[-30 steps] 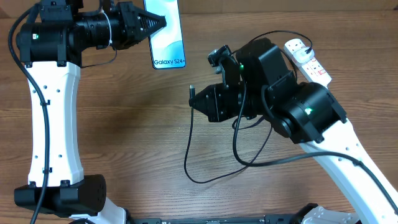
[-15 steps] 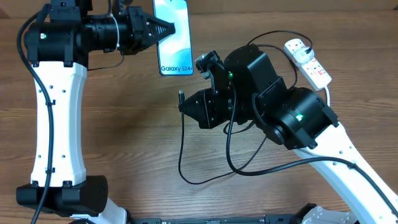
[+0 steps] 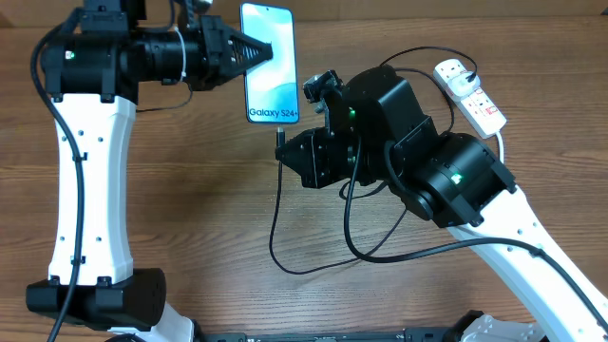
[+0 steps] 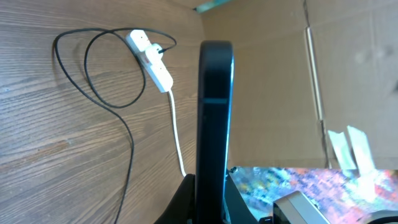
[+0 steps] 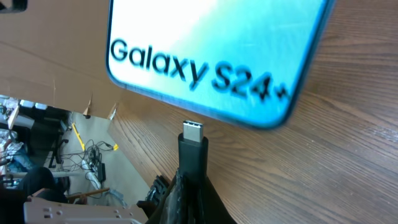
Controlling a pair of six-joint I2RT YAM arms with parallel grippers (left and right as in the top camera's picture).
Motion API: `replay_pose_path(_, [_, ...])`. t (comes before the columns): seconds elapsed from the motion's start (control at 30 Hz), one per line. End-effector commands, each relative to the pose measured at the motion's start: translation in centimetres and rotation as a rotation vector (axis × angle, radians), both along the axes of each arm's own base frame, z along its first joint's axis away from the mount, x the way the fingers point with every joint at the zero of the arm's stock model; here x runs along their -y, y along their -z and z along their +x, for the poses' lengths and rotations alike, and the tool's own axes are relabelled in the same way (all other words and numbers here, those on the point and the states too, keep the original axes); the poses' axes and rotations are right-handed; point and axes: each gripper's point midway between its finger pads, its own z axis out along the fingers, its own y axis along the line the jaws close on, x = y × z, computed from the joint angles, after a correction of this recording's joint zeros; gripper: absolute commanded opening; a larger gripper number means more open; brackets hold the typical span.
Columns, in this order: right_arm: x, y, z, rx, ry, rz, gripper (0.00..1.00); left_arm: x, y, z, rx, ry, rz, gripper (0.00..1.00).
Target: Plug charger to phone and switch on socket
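Observation:
My left gripper (image 3: pixel 258 54) is shut on the phone (image 3: pixel 270 63), holding it above the table with its "Galaxy S24+" screen up; in the left wrist view the phone (image 4: pixel 214 118) stands edge-on between the fingers (image 4: pixel 210 199). My right gripper (image 3: pixel 288 152) is shut on the charger's connector (image 3: pixel 281 139), just below the phone's bottom edge. In the right wrist view the connector tip (image 5: pixel 192 135) sits a small gap short of the phone's bottom edge (image 5: pixel 211 56). The black cable (image 3: pixel 275 223) loops over the table. The white socket (image 3: pixel 468 93) lies at the far right with the plug in it.
The socket (image 4: pixel 152 59) and its thick white cord (image 4: pixel 176 137) show in the left wrist view with cable loops (image 4: pixel 93 68). Cardboard (image 4: pixel 273 81) lines the table's far side. The right arm's bulk (image 3: pixel 446 171) covers the table's right middle.
The left gripper has brought the phone right and nearer the right gripper. The right gripper has carried the connector left and then up to just below the phone's bottom edge.

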Motion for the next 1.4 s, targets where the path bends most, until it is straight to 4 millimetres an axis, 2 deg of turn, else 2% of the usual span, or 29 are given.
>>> replay_pose_path(0.0, [-0.8,0.8,0.4,-0.035,0.000,-0.001,0.04,1.0,0.1,-0.3,0.038,0.031,0.025,0.04])
replay_pose_path(0.63, [-0.7,1.5,0.0,-0.070,-0.010,-0.021,0.04,0.6,2.8,1.9,0.036,0.011,0.093,0.04])
replay_pose_path(1.0, [-0.3,1.8,0.4,-0.056,0.014,-0.046,0.04,1.6,2.1,1.3,0.026,0.091,0.002,0.04])
replay_pose_path(1.37, [0.0,2.0,0.7,-0.048,0.032,-0.060,0.04,1.3,2.0,1.3,0.031,0.092,-0.008,0.04])
